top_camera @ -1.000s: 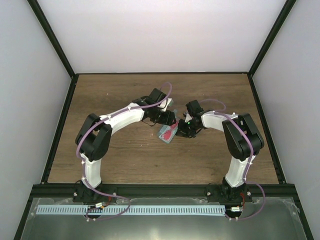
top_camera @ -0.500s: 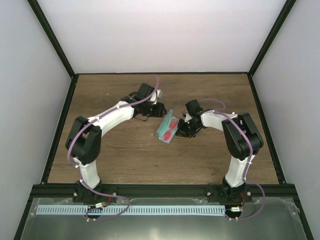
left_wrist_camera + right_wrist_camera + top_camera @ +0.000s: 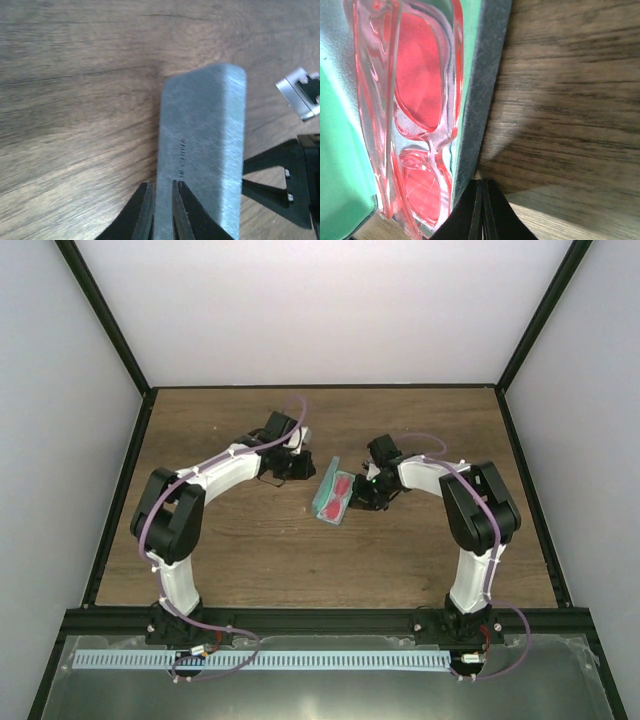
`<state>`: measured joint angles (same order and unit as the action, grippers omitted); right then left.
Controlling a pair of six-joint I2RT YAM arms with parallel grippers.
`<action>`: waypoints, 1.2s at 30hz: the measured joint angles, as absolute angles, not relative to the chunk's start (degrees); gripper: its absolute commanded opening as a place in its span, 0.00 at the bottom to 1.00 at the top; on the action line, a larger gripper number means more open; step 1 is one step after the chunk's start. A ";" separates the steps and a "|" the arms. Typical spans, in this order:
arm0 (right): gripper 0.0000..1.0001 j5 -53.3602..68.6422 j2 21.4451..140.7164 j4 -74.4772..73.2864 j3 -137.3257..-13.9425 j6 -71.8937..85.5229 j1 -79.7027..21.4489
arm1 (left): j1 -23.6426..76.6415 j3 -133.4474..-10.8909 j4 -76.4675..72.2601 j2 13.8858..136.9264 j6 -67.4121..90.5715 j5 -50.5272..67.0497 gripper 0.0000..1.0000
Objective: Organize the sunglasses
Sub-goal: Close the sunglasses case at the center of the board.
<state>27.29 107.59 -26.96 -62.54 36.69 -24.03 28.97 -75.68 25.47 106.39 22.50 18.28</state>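
Note:
The sunglasses (image 3: 420, 100), red and translucent, lie folded inside the open blue-grey case (image 3: 485, 75) on its green lining; from above they show as a red patch (image 3: 341, 486) in the case (image 3: 325, 502) at mid-table. My right gripper (image 3: 482, 200) is shut, its tips on the wood right against the case's right wall (image 3: 358, 496). My left gripper (image 3: 300, 468) hangs a little to the left of the case, apart from it. Its fingers (image 3: 162, 205) stand almost together with only a thin slit and nothing in it, facing the case's grey outer side (image 3: 205, 140).
Brown wooden table (image 3: 230, 540) enclosed by white walls and a black frame (image 3: 115, 500). In the left wrist view, black and silver parts of the right arm (image 3: 300, 175) show just beyond the case.
My left gripper has drawn back to the left, off the case, and closed its jaws. The case has swung slightly and now lies fully in view. The right gripper stayed beside it.

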 measured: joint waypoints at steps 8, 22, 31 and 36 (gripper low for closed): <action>0.01 28.12 108.57 -26.68 -63.46 36.91 -24.01 | 32.23 -76.23 25.89 106.72 21.87 20.43 0.20; 0.01 29.23 109.27 -26.17 -64.01 38.02 -23.97 | 34.02 -78.13 26.20 109.45 20.62 22.57 0.21; 0.01 29.93 109.51 -26.11 -64.05 38.44 -23.75 | 35.64 -78.74 24.29 112.36 20.62 25.63 0.21; 0.01 30.39 109.97 -25.85 -64.55 38.41 -23.86 | 36.99 -78.94 24.99 114.85 20.69 26.33 0.26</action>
